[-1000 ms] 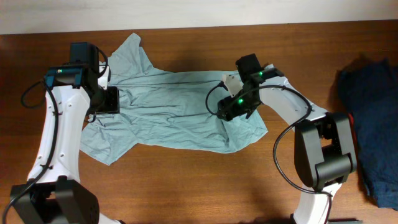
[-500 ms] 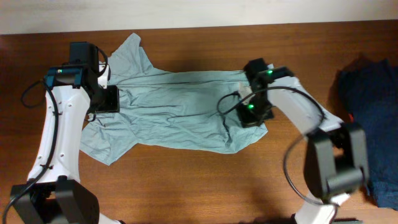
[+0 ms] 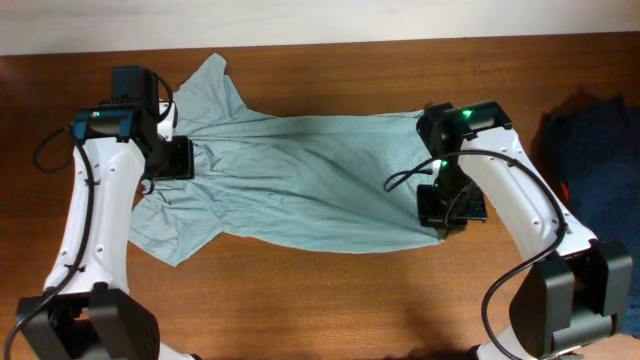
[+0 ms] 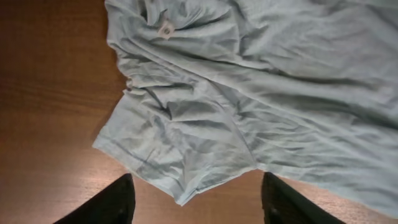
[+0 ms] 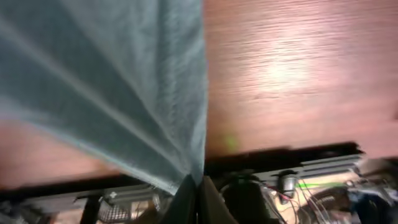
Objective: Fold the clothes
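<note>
The clothes, one pale grey-blue T-shirt (image 3: 300, 180), lie spread across the brown table (image 3: 330, 300), sleeves to the left and hem to the right. My left gripper (image 3: 165, 165) hovers over the shoulder and collar area. In the left wrist view it (image 4: 196, 208) is open, and a sleeve end (image 4: 180, 168) lies just ahead of its dark fingers (image 4: 112, 202). My right gripper (image 3: 440, 215) is at the shirt's front right hem corner. In the right wrist view it (image 5: 198, 190) is shut on a pinch of the cloth (image 5: 124, 74), which fans out taut from the jaws.
A dark navy garment (image 3: 600, 200) lies heaped at the table's right edge. The table's back edge meets a white wall (image 3: 330, 20). The shirt's neck label (image 4: 165, 29) shows in the left wrist view.
My right gripper has shut on the shirt's hem and pulled it to the right and toward the front, stretching the shirt out flatter. The left arm has stayed in place.
</note>
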You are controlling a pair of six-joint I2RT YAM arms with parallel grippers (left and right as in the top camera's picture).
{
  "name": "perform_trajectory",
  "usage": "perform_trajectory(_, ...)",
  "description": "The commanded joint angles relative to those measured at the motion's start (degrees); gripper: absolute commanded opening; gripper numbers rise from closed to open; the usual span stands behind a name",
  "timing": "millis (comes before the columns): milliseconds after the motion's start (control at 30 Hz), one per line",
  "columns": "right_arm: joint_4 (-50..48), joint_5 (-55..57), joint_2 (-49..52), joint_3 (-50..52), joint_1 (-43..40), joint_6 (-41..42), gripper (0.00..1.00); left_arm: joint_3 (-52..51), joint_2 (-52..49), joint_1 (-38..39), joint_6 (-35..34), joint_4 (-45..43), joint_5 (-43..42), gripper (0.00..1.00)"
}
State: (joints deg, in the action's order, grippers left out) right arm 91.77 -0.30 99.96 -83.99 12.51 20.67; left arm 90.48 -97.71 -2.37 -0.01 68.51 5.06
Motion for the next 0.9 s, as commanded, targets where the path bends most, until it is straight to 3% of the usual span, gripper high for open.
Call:
perform_trajectory(0, -0.55, 7.28, 0.48, 0.2, 0.2, 3.8, 0.04, -0.44, 1.4, -0.42, -0.42, 2.16, -2.6, 0.66)
perform_trajectory(67, -1.22, 9.07, 0.48, 0.2, 0.2, 3.85, 0.05, -0.52, 1.4, -0.39, -0.44, 4.57, -5.07, 0.66)
perform_trajectory(100, -1.97, 10.05, 0.52, 0.2, 0.2, 3.85, 0.11, -1.38, 1.4, -0.39, -0.76, 6.03, -8.11, 0.66)
perform_trajectory(233, -3.39, 10.03, 0.52, 0.2, 0.2, 3.85, 0.15, -6.45, 1.4, -0.39, -6.95, 4.83, -8.98, 0.66)
perform_trajectory(400, -3.61, 9.99, 0.52, 0.17, 0.22, 3.85, 0.15, -18.78, 1.4, -0.39, -12.31, -2.89, -14.62, 0.65)
perform_trajectory(467, -3.85, 9.03, 0.52, 0.2, 0.2, 3.82, 0.22, -24.61, 1.4, -0.39, -15.17, -8.07, -14.95, 0.64)
perform_trajectory(500, -4.37, 7.65, 0.52, 0.2, 0.22, 3.69, 0.43, -27.36, 1.4, -0.39, -16.24, -10.84, -14.97, 0.59)
perform_trajectory(533, -4.87, 6.71, 0.52, 0.17, 0.22, 3.19, 0.46, -29.0, 1.4, -0.39, -16.96, -12.66, -14.93, 0.54)
perform_trajectory(633, -8.94, -0.07, 0.52, 0.17, 0.22, -1.7, 0.45, -34.32, 1.4, -0.39, -17.7, -21.35, -14.64, 0.38)
perform_trajectory(700, -11.54, -4.24, 0.52, 0.17, 0.22, -5.05, 0.4, -36.52, 1.4, -0.39, -17.79, -26.32, -14.05, 0.17)
perform_trajectory(767, -13.49, -7.02, 0.52, 0.17, 0.22, -6.67, 0.4, -38.03, 1.4, -0.39, -17.77, -31.58, -11.34, 0.02)
perform_trajectory(867, -14.05, -7.28, 0.52, 0.17, 0.22, -6.75, 0.39, -38.12, 1.38, -0.39, -17.77, -32.94, -7.98, 0.01)
